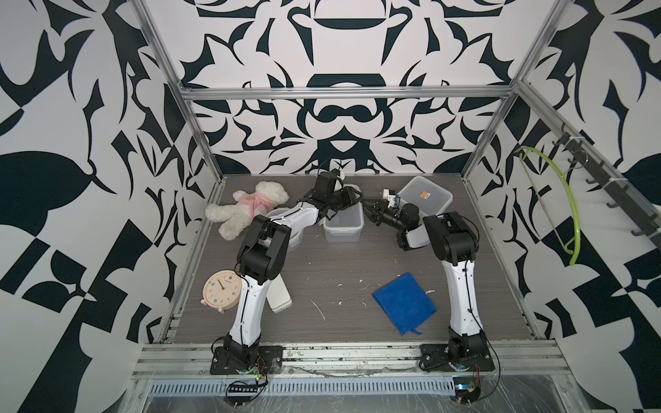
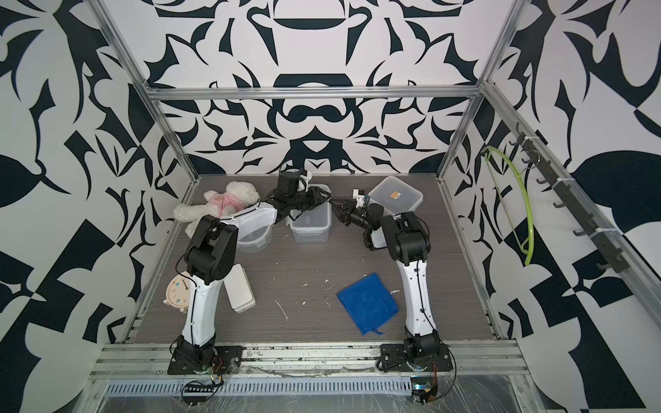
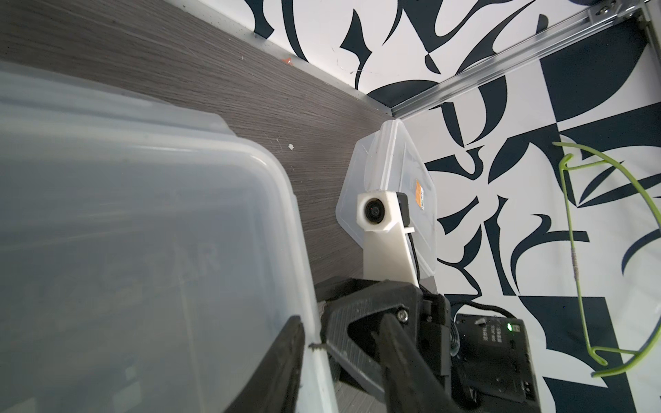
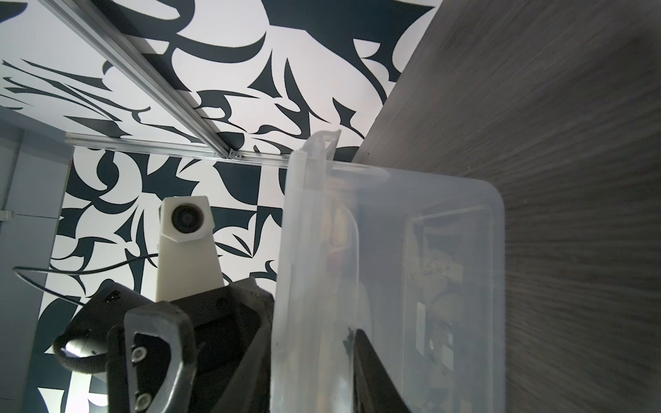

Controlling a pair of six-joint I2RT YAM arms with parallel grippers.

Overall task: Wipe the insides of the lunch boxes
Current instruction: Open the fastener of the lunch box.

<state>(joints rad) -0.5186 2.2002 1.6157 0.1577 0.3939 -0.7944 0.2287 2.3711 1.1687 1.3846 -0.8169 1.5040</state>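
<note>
An open rectangular lunch box (image 1: 343,229) stands mid-table toward the back, lidless. My left gripper (image 1: 357,198) reaches over it and is shut on its right wall, one finger (image 3: 286,368) inside the lunch box (image 3: 143,214). My right gripper (image 1: 370,211) comes from the other side and is shut on the same wall (image 4: 311,250), with one finger (image 4: 375,379) inside. The two grippers face each other closely. A lidded rectangular lunch box (image 1: 425,195) with an orange sticker sits at the back right. The round lunch box (image 2: 255,239) lies partly hidden under my left arm.
A blue cloth (image 1: 404,302) lies flat near the front right. A white teddy (image 1: 246,207) is at the back left, with a clock (image 1: 221,288) and a flat white case (image 1: 280,295) by the left arm's base. A green hanger (image 1: 565,200) hangs on the right wall.
</note>
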